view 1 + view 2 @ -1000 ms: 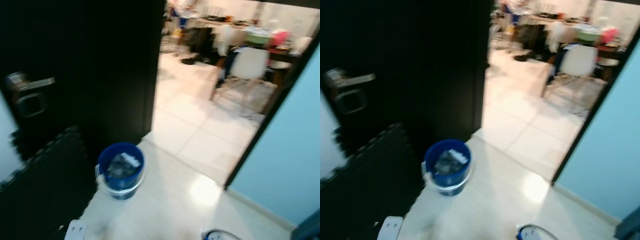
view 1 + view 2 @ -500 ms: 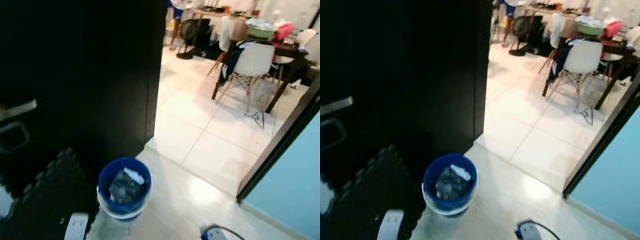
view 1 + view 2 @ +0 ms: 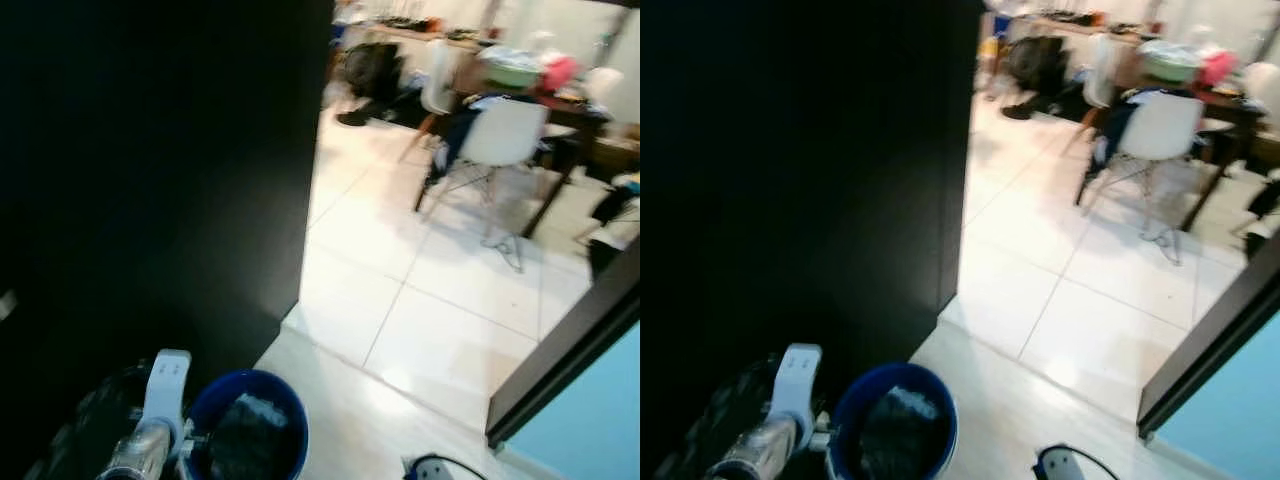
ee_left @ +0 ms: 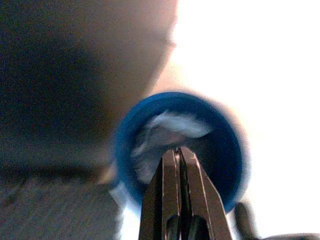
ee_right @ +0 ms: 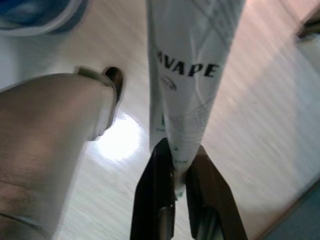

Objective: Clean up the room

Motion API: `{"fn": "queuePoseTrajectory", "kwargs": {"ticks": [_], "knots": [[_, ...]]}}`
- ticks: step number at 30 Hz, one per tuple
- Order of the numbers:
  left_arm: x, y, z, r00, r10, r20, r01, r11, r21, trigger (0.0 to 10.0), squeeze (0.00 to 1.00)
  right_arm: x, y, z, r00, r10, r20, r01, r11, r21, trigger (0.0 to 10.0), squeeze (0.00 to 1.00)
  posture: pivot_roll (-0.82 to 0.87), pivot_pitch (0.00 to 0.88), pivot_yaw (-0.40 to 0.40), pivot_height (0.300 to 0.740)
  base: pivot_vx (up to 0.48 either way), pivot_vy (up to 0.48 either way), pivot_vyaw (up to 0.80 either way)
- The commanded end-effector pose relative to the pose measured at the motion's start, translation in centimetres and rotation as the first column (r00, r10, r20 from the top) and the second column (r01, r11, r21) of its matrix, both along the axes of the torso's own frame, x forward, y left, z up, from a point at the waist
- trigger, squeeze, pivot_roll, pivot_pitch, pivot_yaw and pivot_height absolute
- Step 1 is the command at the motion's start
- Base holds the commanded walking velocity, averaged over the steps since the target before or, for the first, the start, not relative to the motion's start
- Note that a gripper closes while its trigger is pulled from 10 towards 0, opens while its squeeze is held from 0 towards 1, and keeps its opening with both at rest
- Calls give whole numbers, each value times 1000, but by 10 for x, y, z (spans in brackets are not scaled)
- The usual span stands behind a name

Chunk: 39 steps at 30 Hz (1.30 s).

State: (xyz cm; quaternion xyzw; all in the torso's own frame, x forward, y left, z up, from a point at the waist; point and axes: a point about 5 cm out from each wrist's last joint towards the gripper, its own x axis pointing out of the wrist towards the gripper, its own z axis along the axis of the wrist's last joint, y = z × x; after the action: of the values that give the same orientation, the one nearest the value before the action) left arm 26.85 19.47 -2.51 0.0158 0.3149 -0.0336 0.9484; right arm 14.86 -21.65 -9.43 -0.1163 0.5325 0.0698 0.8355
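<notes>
I stand at a dark open door and look down at a round blue plastic bucket on the pale tiled floor, just beside the door's edge. The bucket holds crumpled grey and white rubbish.

My left arm, silver with a white piece at its upper end, reaches in from below, right beside the bucket's rim. In the left wrist view my left gripper hangs directly above the bucket's mouth, its two black jaws pressed together with nothing between them.

My right gripper has its jaws closed on the lower end of a white paper tube printed with the dark letters "VAPE". The tube stands up from the jaws over the light floor, and the blue bucket's rim shows at a corner of that view, well apart from the tube.

Below the doorway in my view is the white end piece of my right arm, with a dark cable. Beyond the door the room opens onto a white moulded chair at a dark table loaded with blurred things I cannot make out. A light blue wall stands to my right.
</notes>
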Motion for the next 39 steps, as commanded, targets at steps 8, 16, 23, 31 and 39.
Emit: {"fn": "queuePoseTrajectory", "kwargs": {"ticks": [8,16,23,31,39], "knots": [[-13,-6,-12,995,-68,-79,64,997,-51,10000,0,0,-3,1,1000,-11,-3,11,1000,-7,10000,0,31,0,-60,740,0,0,0],[-26,-23,-24,970,-174,-169,157,982,-107,10000,0,-3,-11,1,1000,-22,-11,22,999,-30,10000,0,-7,0,-60,740,0,0,0],[-25,-27,-23,968,-197,-154,182,978,-102,10000,0,-7,-17,1,1000,-26,-17,25,999,-44,10000,0,-19,6,-55,740,0,0,0],[-9,-24,-11,983,-165,-80,162,986,-49,10000,0,-5,-15,1,1000,-28,-7,28,999,-43,10000,0,-34,34,-52,740,0,0,0],[22,-28,15,982,-189,25,189,982,-8,10000,0,-3,-17,3,999,-48,24,49,998,-44,10000,0,-61,76,-47,740,0,0,0]]}}
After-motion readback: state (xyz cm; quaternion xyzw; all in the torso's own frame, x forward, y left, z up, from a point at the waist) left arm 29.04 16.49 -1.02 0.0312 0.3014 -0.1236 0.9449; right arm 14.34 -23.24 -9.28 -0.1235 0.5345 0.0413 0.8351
